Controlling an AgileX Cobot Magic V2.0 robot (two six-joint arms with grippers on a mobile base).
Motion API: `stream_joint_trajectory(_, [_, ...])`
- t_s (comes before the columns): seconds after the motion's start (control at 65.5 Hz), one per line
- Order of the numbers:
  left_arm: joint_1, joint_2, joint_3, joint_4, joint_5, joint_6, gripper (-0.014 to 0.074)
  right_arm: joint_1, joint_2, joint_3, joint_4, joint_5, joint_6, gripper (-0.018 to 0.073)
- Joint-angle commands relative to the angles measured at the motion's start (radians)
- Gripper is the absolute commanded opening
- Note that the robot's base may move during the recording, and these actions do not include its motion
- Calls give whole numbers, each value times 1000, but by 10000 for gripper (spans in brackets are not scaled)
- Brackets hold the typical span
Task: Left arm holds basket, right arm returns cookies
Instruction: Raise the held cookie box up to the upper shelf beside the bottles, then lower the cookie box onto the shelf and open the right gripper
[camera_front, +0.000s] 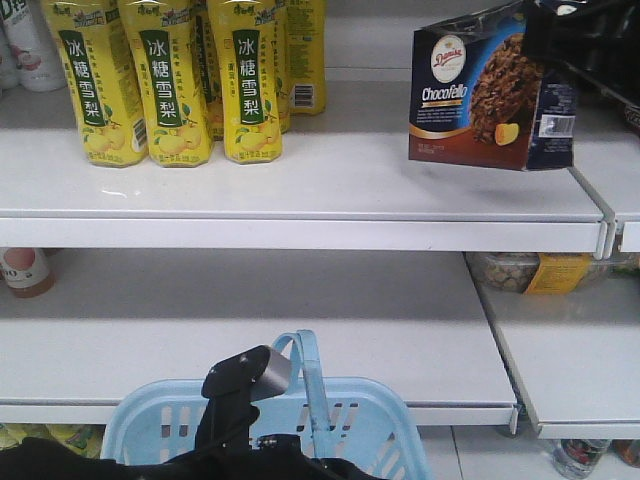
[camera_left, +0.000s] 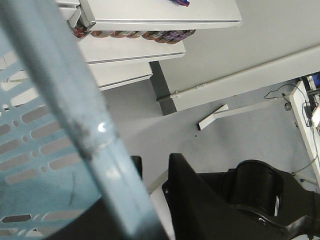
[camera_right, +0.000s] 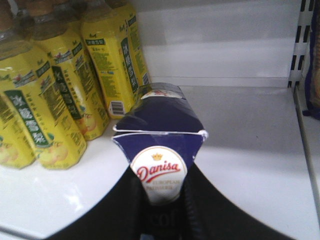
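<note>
The cookies are a dark navy and brown "Chocofello" box, tilted a little, at the right end of the upper white shelf. My right gripper is shut on its upper right corner. In the right wrist view the cookies sit between my right gripper's black fingers, just over the shelf. The light blue basket hangs at the bottom of the front view. My left gripper is shut on its hoop handle. In the left wrist view that handle runs down into my left gripper.
Several yellow drink bottles stand at the left of the upper shelf, close to the left of the box. A bag of round crackers lies on the lower right shelf. A slotted upright bounds the shelf on the right.
</note>
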Motion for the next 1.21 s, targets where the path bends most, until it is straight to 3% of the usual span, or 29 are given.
stream_joint_trajectory(0.0, [-1,-33,-33,-8,2,8,-6,-5,24,-28,-14,-169,9,5])
stream_joint_trajectory(0.122, [-1,-33,-33,-8,2,8,-6,-5,81,-28,-101,-226,83,8])
stream_joint_trajectory(0.214, [-1,-33,-33,-8,2,8,-6,-5,118,-28,-219,-260,200,10])
stream_joint_trajectory(0.458, [-1,-33,-33,-8,2,8,-6,-2,218,-28,-644,-292,646,14])
stream_joint_trajectory(0.611, [-1,-33,-33,-8,2,8,-6,-2,252,-28,-805,-281,843,20])
stream_joint_trajectory(0.901, [-1,-33,-33,-8,2,8,-6,115,260,-28,-897,-271,876,73])
stream_joint_trajectory(1.008, [-1,-33,-33,-8,2,8,-6,138,272,-28,-902,-248,877,152])
stream_joint_trajectory(1.192, [-1,-33,-33,-8,2,8,-6,138,289,-28,-898,-231,877,383])
